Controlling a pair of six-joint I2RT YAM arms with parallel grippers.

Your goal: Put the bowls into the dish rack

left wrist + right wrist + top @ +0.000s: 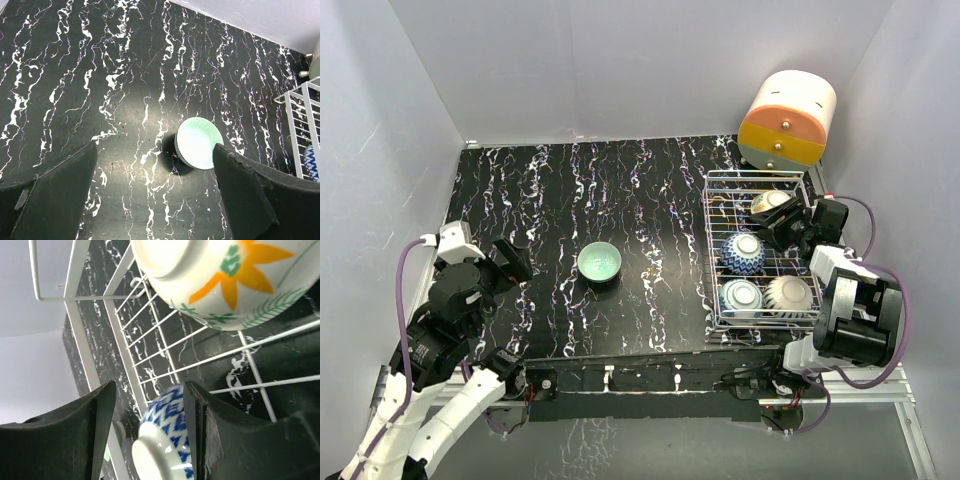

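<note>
A mint green bowl (599, 262) stands upright on the black marbled table, apart from both grippers. It also shows in the left wrist view (199, 143). My left gripper (510, 262) (155, 150) is open and empty, to the left of that bowl. The silver wire dish rack (712, 250) stands at the right. In it are a cream bowl with an orange flower (770, 203) (220, 280), a blue-and-white bowl, and another blue-and-white bowl (744, 252) (167, 440) and a pale one in the near row (741, 296) (788, 293). My right gripper (778, 228) (150, 387) is open inside the rack, beside the flower bowl and holding nothing.
A cream-and-orange rounded drawer box (787, 120) stands behind the rack at the back right. White walls close the table on three sides. The rack's corner (300, 130) shows at the right edge of the left wrist view.
</note>
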